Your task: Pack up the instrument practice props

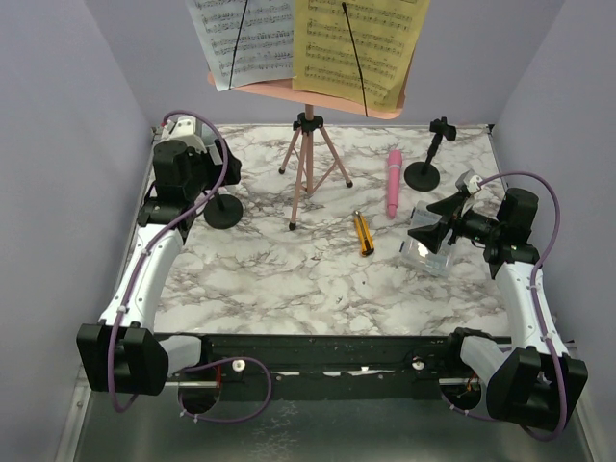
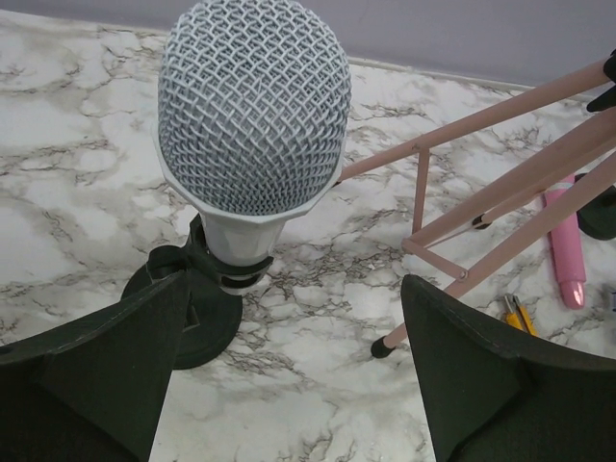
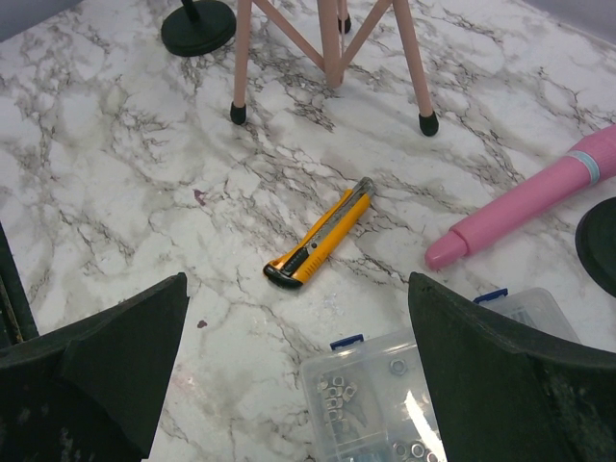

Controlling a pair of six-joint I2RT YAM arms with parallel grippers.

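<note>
Cut off by top edge, overhead view: white and yellow sheet-music pages (image 1: 308,38). Mostly hidden behind pages: pink music rack (image 1: 318,99). Largely covered by left arm (image 1: 159,260): grey-white microphone (image 2: 252,106), left mic mount (image 1: 223,214). Partly behind right fingers (image 1: 433,234): clear box (image 1: 430,255). Nearly hidden behind left finger (image 2: 500,385): cutter (image 2: 518,313). Cut off by right edge, right wrist view: pink microphone (image 3: 520,207), second mount base (image 3: 599,245). Small but identifiable, right wrist view: box contents (image 3: 342,395).

The table (image 1: 289,279) is white veined grey, the tripod (image 3: 332,38) and slim microphone (image 3: 520,205) pink, the cutter (image 3: 320,238) yellow and black, the mesh-headed microphone (image 2: 252,106) grey-white, and the clasps (image 3: 346,341) on the box (image 3: 385,404) seemingly blue.
</note>
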